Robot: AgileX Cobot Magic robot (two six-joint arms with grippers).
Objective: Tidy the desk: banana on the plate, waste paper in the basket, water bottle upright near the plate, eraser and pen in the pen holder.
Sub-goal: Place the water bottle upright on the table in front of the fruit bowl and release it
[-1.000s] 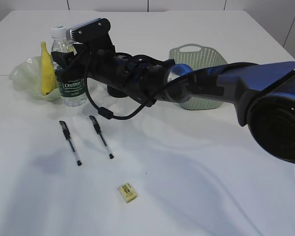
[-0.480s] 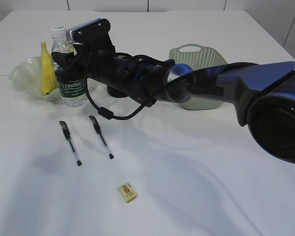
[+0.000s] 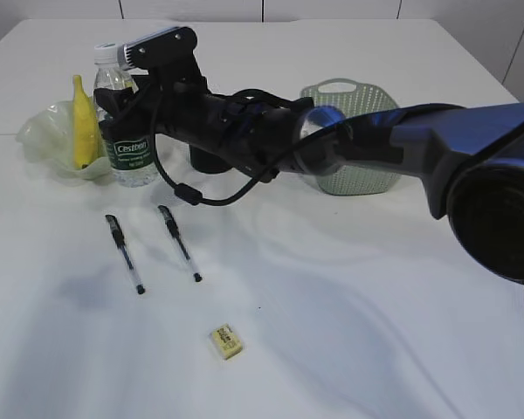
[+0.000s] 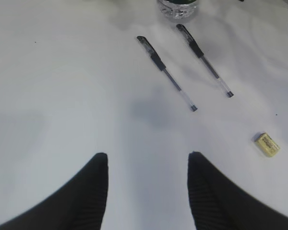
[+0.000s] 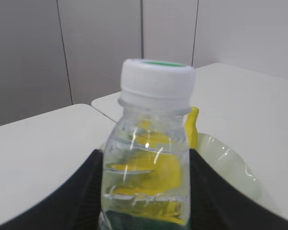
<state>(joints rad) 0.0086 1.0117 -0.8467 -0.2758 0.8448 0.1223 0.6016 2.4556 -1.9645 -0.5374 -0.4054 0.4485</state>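
Observation:
The water bottle [image 3: 129, 153] stands upright beside the pale green plate [image 3: 39, 131], which holds the banana [image 3: 83, 122]. My right gripper [image 3: 118, 118] reaches across from the right and is shut on the bottle's body. In the right wrist view its fingers press both sides of the bottle [image 5: 149, 158], with the banana [image 5: 194, 127] behind. Two pens [image 3: 125, 253] [image 3: 179, 242] and a yellow eraser [image 3: 226, 341] lie on the table. My left gripper [image 4: 148, 158] hovers open and empty over bare table, short of the pens [image 4: 166, 73] [image 4: 204, 60] and the eraser [image 4: 267, 144]. The waste paper is out of view.
A green mesh basket [image 3: 341, 87] stands at the back right, partly behind my right arm. The dark pen holder [image 3: 201, 161] is mostly hidden under that arm. The white table stretches wide in front and to the right.
The right gripper and the bottle have barely moved. Pens and eraser have not moved.

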